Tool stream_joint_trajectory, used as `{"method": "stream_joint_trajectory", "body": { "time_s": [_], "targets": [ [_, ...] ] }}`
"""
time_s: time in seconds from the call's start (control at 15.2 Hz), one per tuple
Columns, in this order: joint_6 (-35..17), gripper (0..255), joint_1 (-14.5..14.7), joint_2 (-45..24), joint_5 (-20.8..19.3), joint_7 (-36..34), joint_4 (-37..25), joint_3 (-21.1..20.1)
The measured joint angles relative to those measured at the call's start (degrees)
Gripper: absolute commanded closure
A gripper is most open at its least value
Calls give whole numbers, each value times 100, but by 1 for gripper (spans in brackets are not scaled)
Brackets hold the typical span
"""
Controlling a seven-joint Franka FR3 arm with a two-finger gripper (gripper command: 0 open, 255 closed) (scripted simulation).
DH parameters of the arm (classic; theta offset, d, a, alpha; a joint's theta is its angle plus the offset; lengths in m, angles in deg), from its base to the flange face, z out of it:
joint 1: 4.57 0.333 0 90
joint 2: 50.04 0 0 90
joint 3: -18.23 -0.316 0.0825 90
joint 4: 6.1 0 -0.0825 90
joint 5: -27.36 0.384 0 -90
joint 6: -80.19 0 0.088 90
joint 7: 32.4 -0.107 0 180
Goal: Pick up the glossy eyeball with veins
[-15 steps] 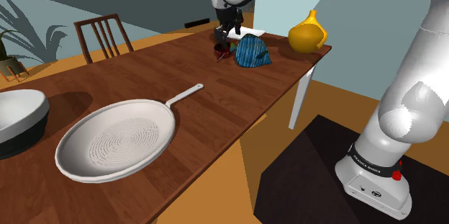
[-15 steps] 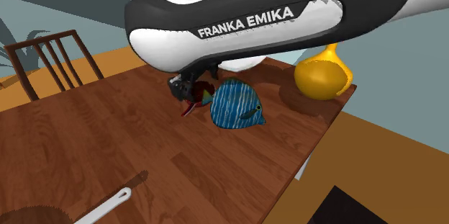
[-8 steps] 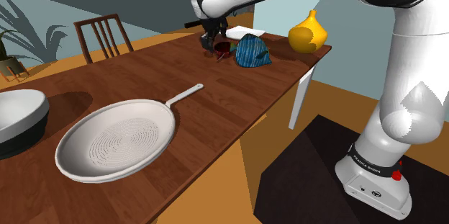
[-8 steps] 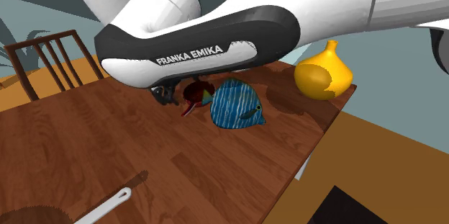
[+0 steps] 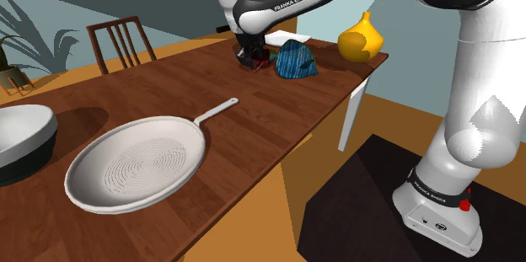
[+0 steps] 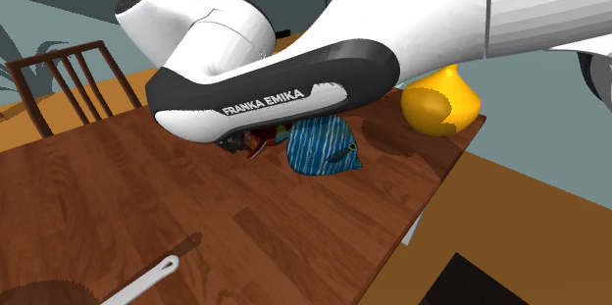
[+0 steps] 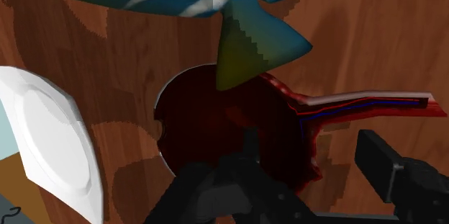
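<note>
Wrist view: gripper (image 7: 309, 190) fingers apart, low over the dark red eyeball (image 7: 230, 125), not clasping it. Shoulder view places the eyeball at 9 o'clock of the blue striped fish (image 5: 295, 60). Hazard: one finger seems above the ball, not beside it; closing may roll it fishward or pinch only the veined stalk (image 7: 360, 104). Obscured: finger contact, lost in darkness; arm (image 6: 294, 68) masks most of it in exterior views.

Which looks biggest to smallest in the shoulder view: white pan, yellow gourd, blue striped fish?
1. The white pan, by far, though it lies nearest the camera.
2 and 3. The yellow gourd looks bigger than the blue striped fish, both far off.
</note>
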Motion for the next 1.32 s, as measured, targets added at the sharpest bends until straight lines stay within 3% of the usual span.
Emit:
{"method": "stream_joint_trajectory", "body": {
  "time_s": [0.59, 1.32],
  "targets": [
    [-15, 255, -2, 4, -4, -6, 11, 1],
    [622, 255, 40, 66, 97, 329, -638, -26]
  ]
}}
